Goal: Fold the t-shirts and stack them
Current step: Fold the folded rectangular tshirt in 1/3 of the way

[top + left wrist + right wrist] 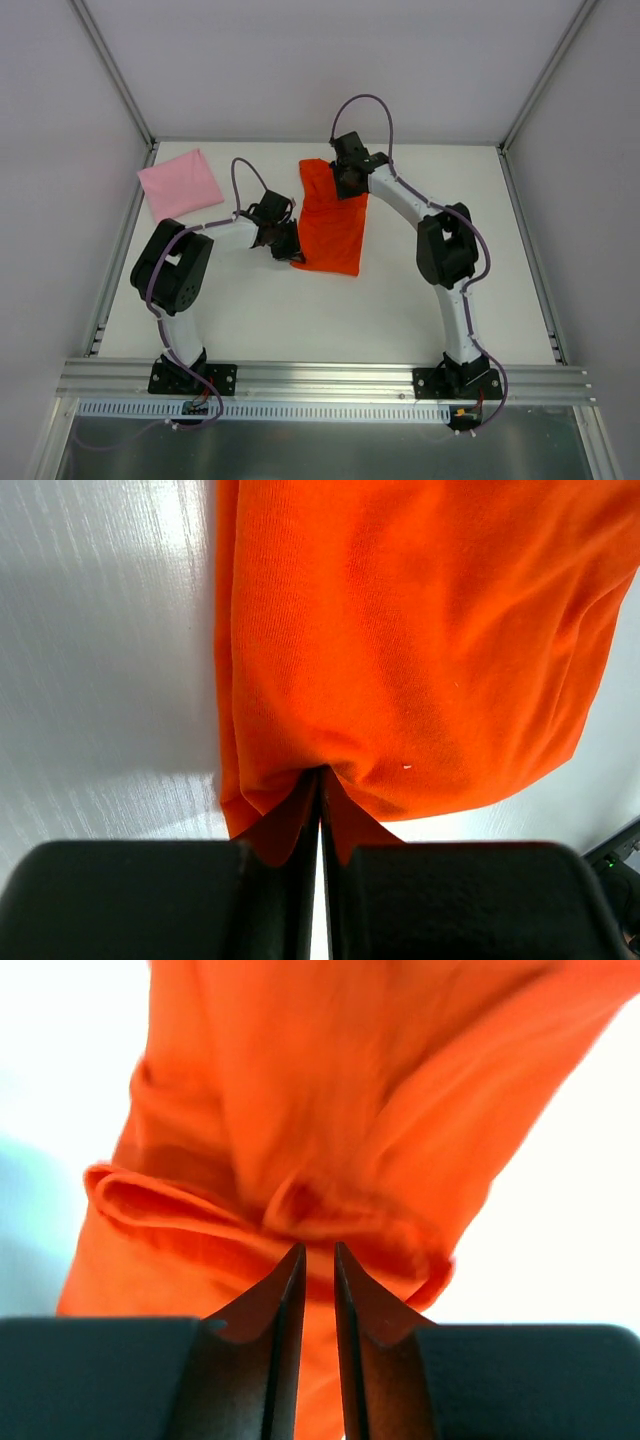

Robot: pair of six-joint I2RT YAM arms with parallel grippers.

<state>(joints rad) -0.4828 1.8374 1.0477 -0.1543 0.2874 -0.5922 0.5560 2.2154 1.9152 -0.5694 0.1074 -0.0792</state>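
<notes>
Top external view shows us a folded pink shirt (180, 183) lying at the far left of the surface (300, 320). Nearer the middle, our left gripper (296, 250) pinches the near left edge of the orange shirt (335, 225), which lies in a long strip. Our right gripper (347, 188) is opening above its far end, holding nothing.

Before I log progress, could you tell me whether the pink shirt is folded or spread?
Folded: the pink shirt lies as a small flat square, no sleeves showing.
</notes>
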